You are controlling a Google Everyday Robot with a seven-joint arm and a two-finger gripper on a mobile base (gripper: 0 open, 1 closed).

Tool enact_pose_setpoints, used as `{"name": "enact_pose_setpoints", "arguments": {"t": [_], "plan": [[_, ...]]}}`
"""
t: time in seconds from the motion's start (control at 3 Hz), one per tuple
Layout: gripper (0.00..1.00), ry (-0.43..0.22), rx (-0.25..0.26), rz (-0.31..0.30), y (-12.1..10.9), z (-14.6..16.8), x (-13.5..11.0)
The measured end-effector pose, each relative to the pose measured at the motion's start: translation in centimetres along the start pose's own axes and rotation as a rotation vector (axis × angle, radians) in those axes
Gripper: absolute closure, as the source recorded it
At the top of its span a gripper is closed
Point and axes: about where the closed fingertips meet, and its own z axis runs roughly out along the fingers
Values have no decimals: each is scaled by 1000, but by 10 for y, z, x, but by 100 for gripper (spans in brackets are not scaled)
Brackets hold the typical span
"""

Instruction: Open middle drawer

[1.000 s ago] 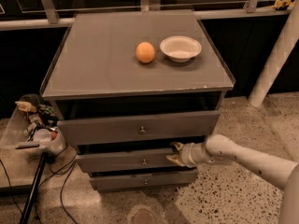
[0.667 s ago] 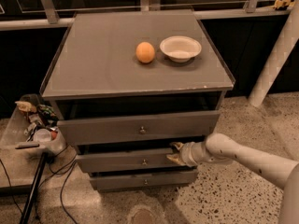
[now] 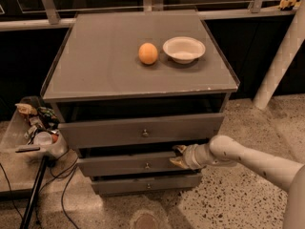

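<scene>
The grey cabinet (image 3: 143,87) has three flat drawer fronts stacked under its top. The middle drawer (image 3: 124,166) is the medium-height front with a small round metal knob (image 3: 147,165) at its centre. It stands a little out from the cabinet, with a dark gap above it. My gripper (image 3: 177,156) reaches in from the right on a white arm (image 3: 248,159). It is at the right end of the middle drawer's front. Its two tan fingertips (image 3: 180,148) stand apart, one at the front's top edge and one lower against its face.
An orange (image 3: 148,53) and a white bowl (image 3: 184,49) sit on the cabinet top. The taller top drawer (image 3: 143,130) and the slim bottom drawer (image 3: 145,183) flank the middle one. A clear bin of clutter (image 3: 35,128), cables and a black pole lie at the left. A white post (image 3: 281,56) stands at the right.
</scene>
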Motion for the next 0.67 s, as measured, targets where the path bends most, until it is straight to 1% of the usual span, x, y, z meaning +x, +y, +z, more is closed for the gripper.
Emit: {"name": "enact_pose_setpoints", "arguments": {"t": [0.33,0.67], "plan": [[100,-2,5,4,4,-2,3],[100,-45,95,-73,12,-32,-21]]}}
